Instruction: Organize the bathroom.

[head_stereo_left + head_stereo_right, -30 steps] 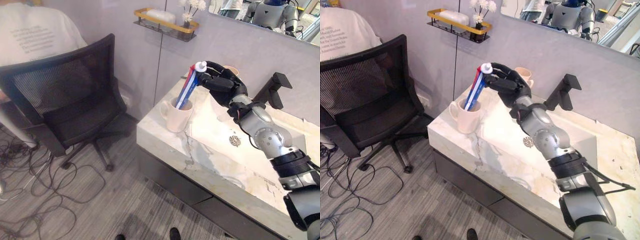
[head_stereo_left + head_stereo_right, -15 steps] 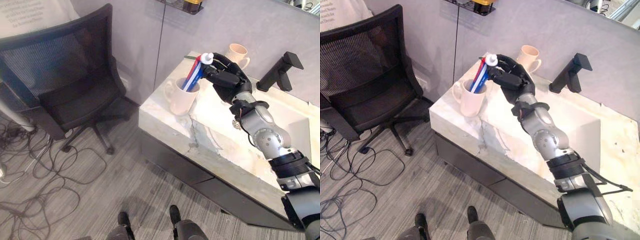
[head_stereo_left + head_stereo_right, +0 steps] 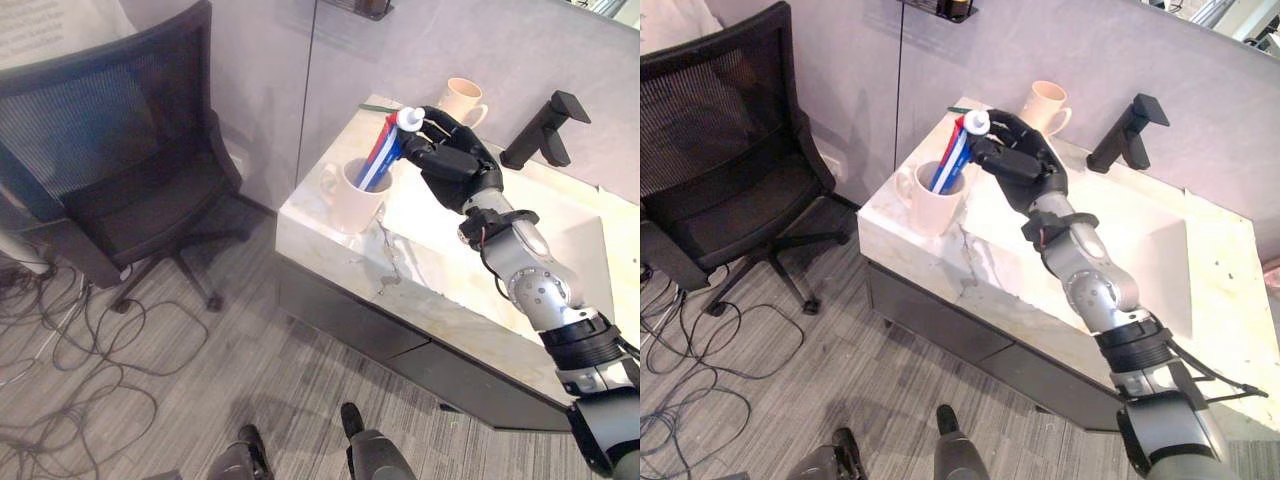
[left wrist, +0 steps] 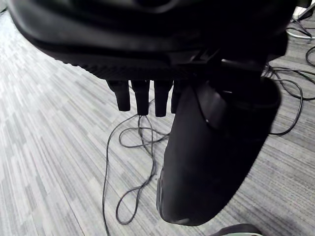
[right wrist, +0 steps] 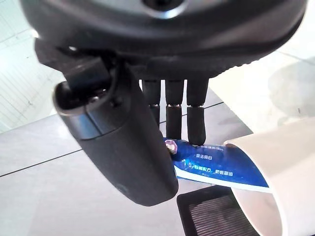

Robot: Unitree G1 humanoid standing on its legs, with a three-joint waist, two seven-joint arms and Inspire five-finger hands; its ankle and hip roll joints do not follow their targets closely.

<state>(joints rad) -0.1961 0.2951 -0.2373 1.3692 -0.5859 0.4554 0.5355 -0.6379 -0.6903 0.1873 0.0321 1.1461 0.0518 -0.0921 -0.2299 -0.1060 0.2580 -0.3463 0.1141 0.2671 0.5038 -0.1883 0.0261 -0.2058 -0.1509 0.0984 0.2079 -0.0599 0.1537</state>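
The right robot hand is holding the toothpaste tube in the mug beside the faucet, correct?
Not quite. In the left eye view the right robot hand holds the toothpaste tube in the mug at the counter's corner; the mug beside the faucet stands empty-handed behind.

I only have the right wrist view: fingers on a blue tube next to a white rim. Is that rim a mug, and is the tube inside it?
Observer: Yes. In the head views the toothpaste tube stands tilted with its lower end inside the near mug, the right robot hand curled round its upper part.
Operator: Anything else on the counter?
Observer: A second mug stands by the wall, with a black faucet further along over the sink.
Operator: Where is the left robot hand?
Observer: The left robot hand hangs over the grey floor, fingers relaxed, holding nothing.
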